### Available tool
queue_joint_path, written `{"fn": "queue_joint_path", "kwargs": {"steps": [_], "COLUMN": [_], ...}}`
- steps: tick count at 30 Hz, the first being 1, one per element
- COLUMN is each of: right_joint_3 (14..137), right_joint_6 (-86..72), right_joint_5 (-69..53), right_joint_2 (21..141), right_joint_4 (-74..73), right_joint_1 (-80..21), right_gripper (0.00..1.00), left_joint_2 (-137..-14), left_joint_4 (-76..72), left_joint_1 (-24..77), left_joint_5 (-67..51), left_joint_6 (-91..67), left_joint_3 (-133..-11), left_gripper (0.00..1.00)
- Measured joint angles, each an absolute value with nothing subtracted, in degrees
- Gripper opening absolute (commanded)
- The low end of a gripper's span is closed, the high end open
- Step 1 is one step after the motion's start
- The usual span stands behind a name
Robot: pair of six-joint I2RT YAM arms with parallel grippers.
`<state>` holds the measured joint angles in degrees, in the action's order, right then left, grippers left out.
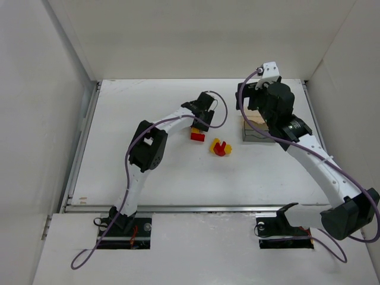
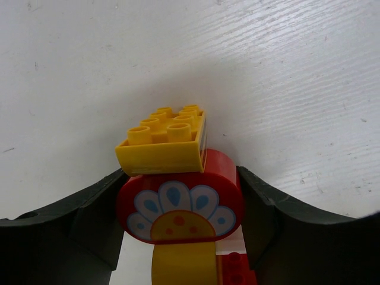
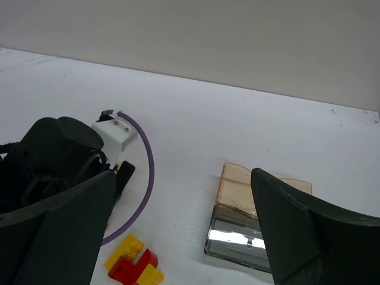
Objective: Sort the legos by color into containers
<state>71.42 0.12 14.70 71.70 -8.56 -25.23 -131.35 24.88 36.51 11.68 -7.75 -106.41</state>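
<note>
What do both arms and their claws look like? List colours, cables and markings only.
Both the left arm and right arm have white links with black joint housings. A purple cable loops along each. The left claw and right claw have matt black fingers. A white camera mount sits on the right wrist. No markings are visible.

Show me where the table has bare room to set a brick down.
Bare: the table's left side beyond the left arm, and the near strip before the rail. Crowded: mid-table, where the left gripper, the held clump, the loose clump and tubs bunch.
</note>
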Motion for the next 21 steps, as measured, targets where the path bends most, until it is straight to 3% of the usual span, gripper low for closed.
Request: {"fn": "queue_joint_path", "kwargs": {"steps": [6, 16, 21], "right_joint_3": [71.42, 79.22, 80.64], "right_joint_6": [0.12, -0.40, -1.78], "right_joint_5": [13.02, 8.84, 2.76], "right_joint_2": [71.70, 72.90, 71.57], "right_joint_4": [-8.58, -17.32, -19.53], "right_joint_1": [-25.23, -23.38, -18.90], "right_gripper": [1.00, 1.00, 1.00], "left_joint_2": [-130.37, -118.15, -106.63], "left_joint_4": [24.29, 23.73, 17.74], "left_joint_1": [36.62, 37.04, 36.95], "left_joint_5": [9.08, -4.27, -9.21], "left_joint_6": [-2.92, 9.34, 17.39], "left_joint_3": [-105.58, -104.33, -97.25], "left_gripper": [0.00, 0.00, 0.00]}}
